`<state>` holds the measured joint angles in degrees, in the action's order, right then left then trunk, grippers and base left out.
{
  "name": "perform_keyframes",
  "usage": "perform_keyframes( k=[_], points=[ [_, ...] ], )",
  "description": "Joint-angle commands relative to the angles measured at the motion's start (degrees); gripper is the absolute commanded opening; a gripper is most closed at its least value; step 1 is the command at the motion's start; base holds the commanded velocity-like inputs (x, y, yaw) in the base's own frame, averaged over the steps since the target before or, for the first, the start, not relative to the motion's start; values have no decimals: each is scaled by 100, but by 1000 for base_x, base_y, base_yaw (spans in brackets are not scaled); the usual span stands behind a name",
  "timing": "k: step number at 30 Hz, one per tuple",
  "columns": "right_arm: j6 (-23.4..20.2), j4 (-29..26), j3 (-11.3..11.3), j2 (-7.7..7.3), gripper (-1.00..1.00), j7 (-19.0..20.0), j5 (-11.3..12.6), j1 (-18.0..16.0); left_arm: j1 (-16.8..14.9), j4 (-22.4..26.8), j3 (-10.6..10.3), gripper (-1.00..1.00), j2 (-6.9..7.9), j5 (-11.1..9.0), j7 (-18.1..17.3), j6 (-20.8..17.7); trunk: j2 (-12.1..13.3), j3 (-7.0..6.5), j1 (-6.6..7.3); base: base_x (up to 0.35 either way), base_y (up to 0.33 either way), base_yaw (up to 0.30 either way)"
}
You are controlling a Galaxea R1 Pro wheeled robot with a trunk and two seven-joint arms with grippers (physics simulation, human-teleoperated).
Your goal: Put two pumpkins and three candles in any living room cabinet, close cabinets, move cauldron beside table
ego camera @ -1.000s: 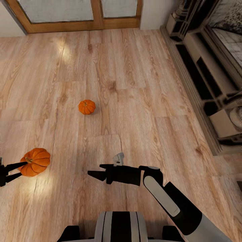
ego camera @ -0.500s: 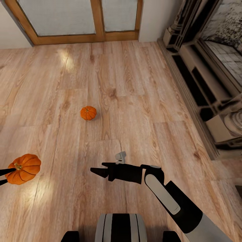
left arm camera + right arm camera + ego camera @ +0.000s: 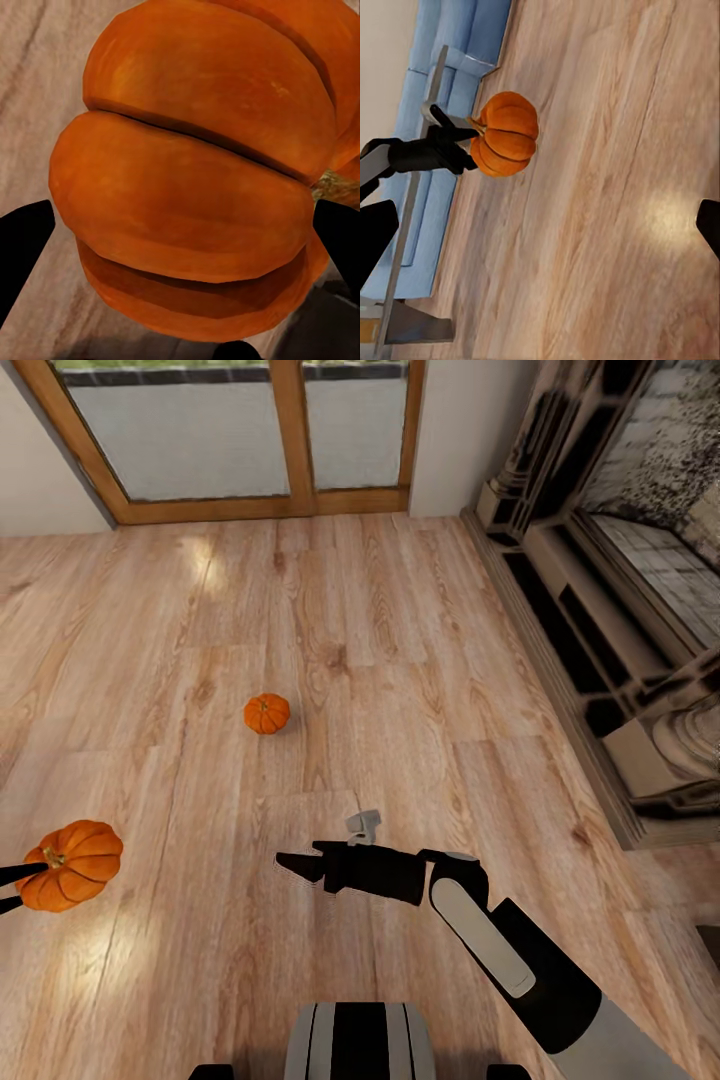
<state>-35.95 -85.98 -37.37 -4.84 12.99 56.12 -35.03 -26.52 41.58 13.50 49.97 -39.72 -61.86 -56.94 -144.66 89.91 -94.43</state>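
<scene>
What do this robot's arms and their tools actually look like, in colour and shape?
The right arm is glossy black with a long pale-grey panel along it and a grey shell toward the shoulder. Its right tool is matte black, tapering to pointed fingers, with a small grey block on top. The left tool has thin black fingers on a black wrist. No cables show.

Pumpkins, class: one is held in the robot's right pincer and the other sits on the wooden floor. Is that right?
Not quite. The held pumpkin is in the left pincer, as the head view shows; the right pincer is empty. The other pumpkin does sit on the wooden floor.
</scene>
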Motion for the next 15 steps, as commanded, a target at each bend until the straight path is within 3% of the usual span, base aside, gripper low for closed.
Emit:
perform_keyframes(
  k=[1, 4, 9, 12, 15],
  points=[
    [-4, -12, -4, 5, 100, -87, 13, -4, -1, -1, 2, -100, 2, 10, -113, -19, 0, -20, 3, 0, 0, 81],
    [10, -2, -6, 20, 100, -194, 19, -4, 22, 2, -13, -100, 3, 43, -557, -19, 4, -89, 11, 0, 0, 174],
    [17, 10, -1, 27, 100, -239, 22, -4, 101, 33, -22, -100, 4, 592, -1356, -16, 8, -156, 19, 0, 0, 262],
    [18, 11, 1, 21, 100, -240, 27, -4, 115, 83, -35, -100, -1, 769, -1769, -7, 8, -156, 19, 0, 0, 284],
    [18, 11, 1, 16, 100, -240, 30, -4, 116, 102, -46, -100, -9, 923, -1914, -3, 8, -156, 19, 0, 0, 287]
  ],
)
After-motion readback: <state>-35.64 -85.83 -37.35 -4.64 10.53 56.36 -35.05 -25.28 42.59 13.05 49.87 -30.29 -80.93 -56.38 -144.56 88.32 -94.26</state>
